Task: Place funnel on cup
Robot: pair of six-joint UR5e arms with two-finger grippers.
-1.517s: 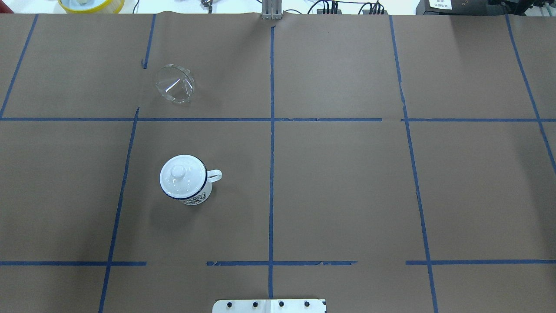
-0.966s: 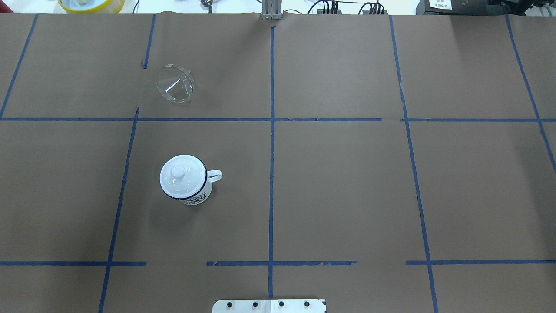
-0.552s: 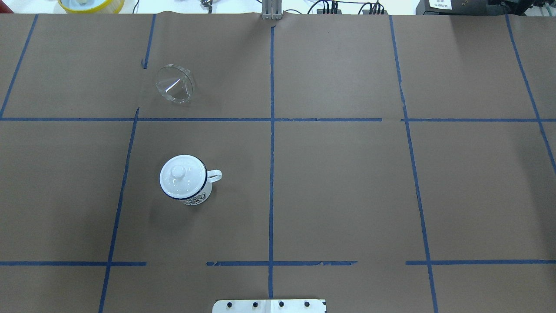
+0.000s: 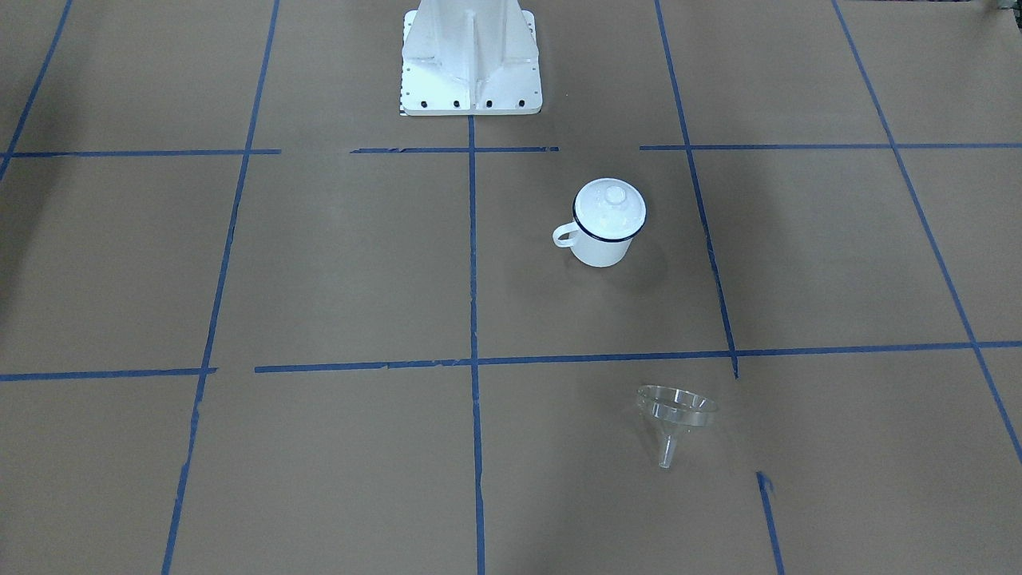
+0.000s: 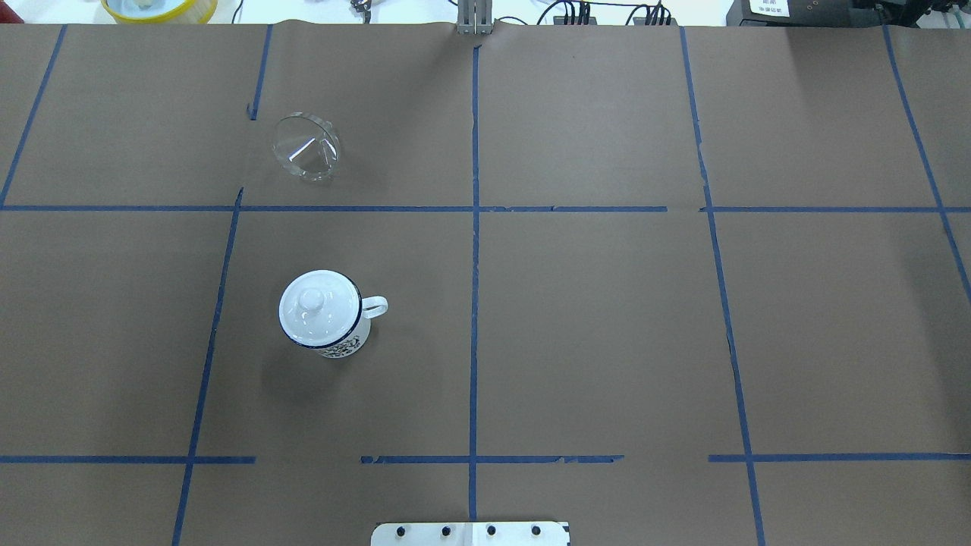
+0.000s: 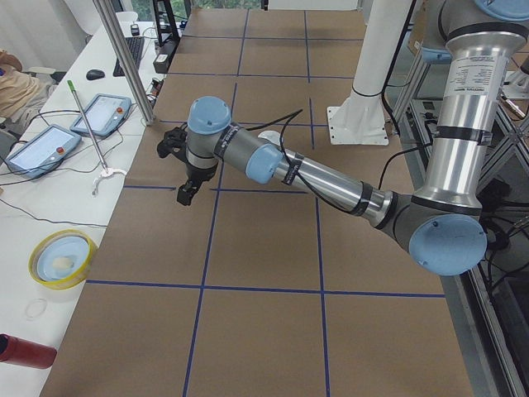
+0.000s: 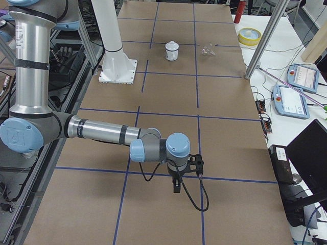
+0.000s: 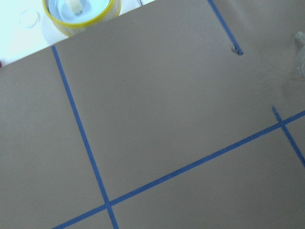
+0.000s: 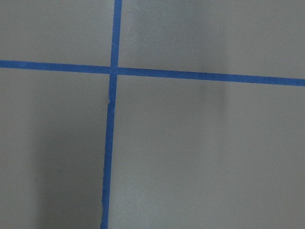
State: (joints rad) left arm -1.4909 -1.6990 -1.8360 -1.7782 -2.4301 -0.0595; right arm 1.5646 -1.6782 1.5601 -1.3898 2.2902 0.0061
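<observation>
Across the table, in the front-facing view, the cup (image 4: 604, 231) was seen upright near the robot's base (image 4: 471, 64), with its lid (image 4: 612, 204) seated on it and its handle turned toward the middle tape line. The funnel (image 4: 675, 415) lay well apart from it, farther from the robot, seemingly tipped on its side with the spout pointing away from the robot. No gripper was shown.

From overhead, both things were found left of the centre line, the funnel far and the cup nearer. Nothing was grasped, so the task was judged to be at its very start. A label (image 5: 774, 7) at the far right edge was too small to be read. The dark pattern on the cup's side could not be made out as writing.

At the table's left end, the left gripper (image 6: 183, 195) was seen above the paper. It was open.

At the right end, the right gripper (image 7: 176, 188) was seen far from both things, likewise open.

By the left wrist camera, only an edge of the funnel and a yellow-rimmed bowl (image 8: 81, 9) were caught.

By the right wrist camera, only paper and blue tape (image 9: 114, 71) were shown.

A reach by the left arm was judged to be called for next. The lid would seemingly have to be lifted off before the spout could enter.
</observation>
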